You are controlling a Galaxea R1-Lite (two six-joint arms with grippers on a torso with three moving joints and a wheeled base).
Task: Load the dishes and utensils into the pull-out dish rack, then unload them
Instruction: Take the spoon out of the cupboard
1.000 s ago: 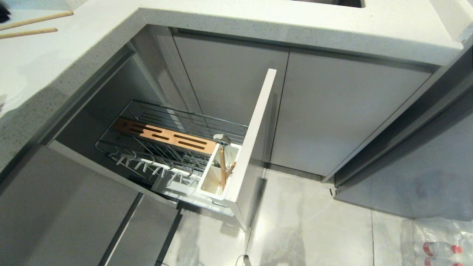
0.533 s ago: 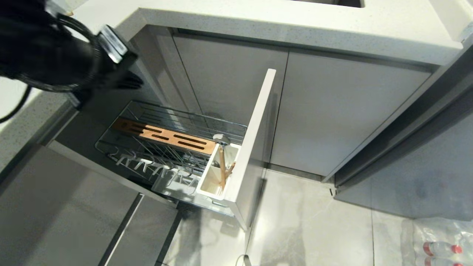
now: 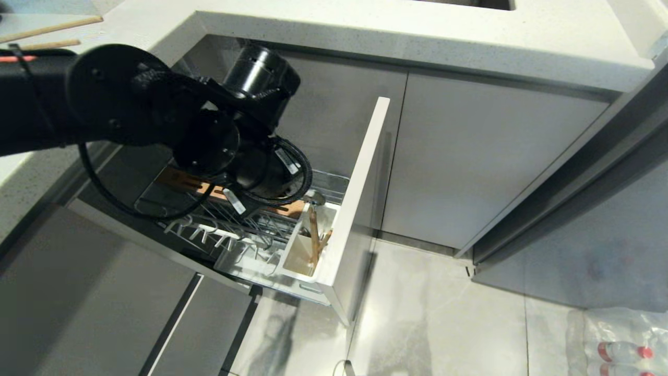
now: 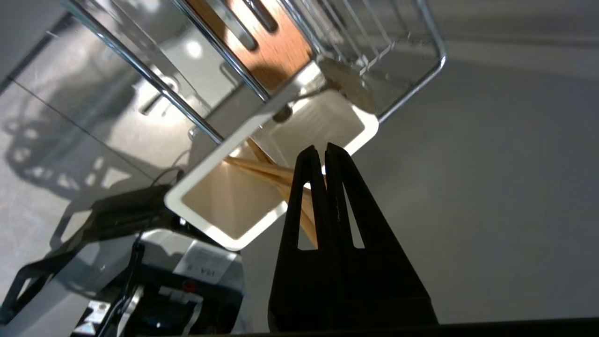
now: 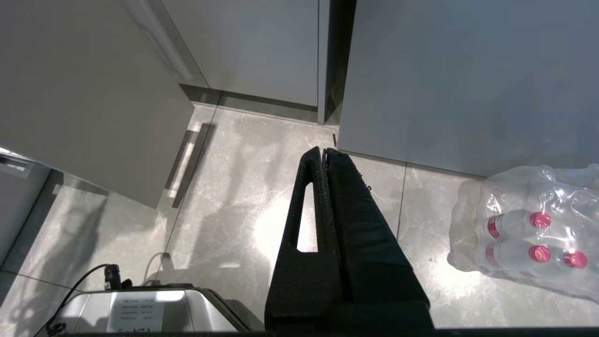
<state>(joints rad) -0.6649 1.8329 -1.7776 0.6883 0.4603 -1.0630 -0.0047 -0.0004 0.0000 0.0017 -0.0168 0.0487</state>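
The pull-out dish rack [image 3: 338, 182] stands drawn out from under the counter, its pale front panel [image 3: 360, 193] toward the floor. Its white utensil cup [image 3: 293, 249] holds light-wood chopsticks [image 3: 314, 237], and a shiny spoon [image 3: 313, 197] sticks up at the cup's far end. My left arm [image 3: 209, 141] reaches over the rack and covers much of the wooden strip [image 4: 276, 51]. My left gripper [image 4: 324, 150] is shut and empty, hovering just above the cup [image 4: 201, 224], chopsticks [image 4: 262, 171] and spoon [image 4: 348, 82]. My right gripper [image 5: 324, 150] hangs shut over the floor. No dishes are in view.
Two more light-wood sticks [image 3: 52, 26] lie on the white counter [image 3: 365, 31] at the far left. Grey cabinet doors [image 3: 485, 156] flank the rack. A shrink-wrapped pack of bottles [image 5: 529, 234] sits on the tiled floor at the right. My base [image 5: 140, 309] is below.
My left arm has swung down from the counter at the upper left and now hangs over the rack, with its gripper above the utensil cup. The right arm and the rack have stayed still.
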